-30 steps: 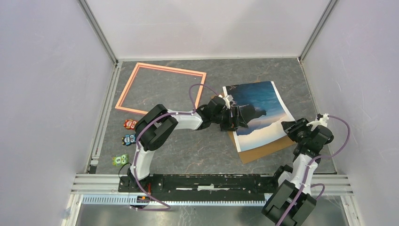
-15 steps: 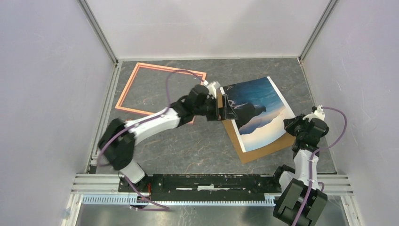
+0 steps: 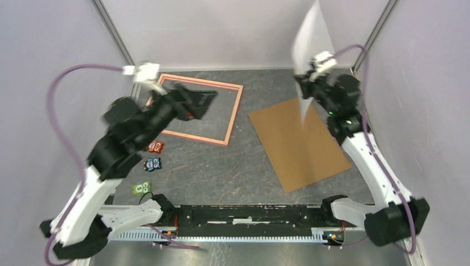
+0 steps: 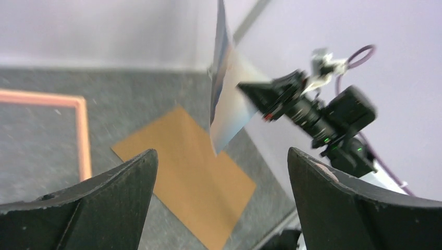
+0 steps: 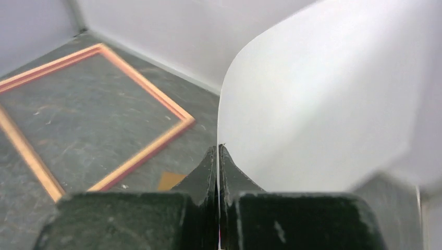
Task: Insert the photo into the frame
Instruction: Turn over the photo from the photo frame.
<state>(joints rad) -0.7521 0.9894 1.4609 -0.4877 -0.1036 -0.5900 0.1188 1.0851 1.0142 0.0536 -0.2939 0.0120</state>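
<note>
grey table (image 3: 221, 172) below; right gripper (image 3: 304, 88) clamps the photo (image 3: 310, 39) by an edge, aloft far right. it looks light, floppy, slick. left gripper (image 3: 205, 101) gapes empty above the frame (image 3: 235, 111).

Left claw (image 3: 208, 104) hangs wide open over the far side of the frame (image 3: 235, 113), blocking it. Right claw (image 3: 304, 88) pins the photo (image 3: 313, 33) upright, high at far right. Open worktop (image 3: 238, 166) lane between frame and flat board (image 3: 296, 141); toys (image 3: 151, 164) crowd the left edge.
</note>
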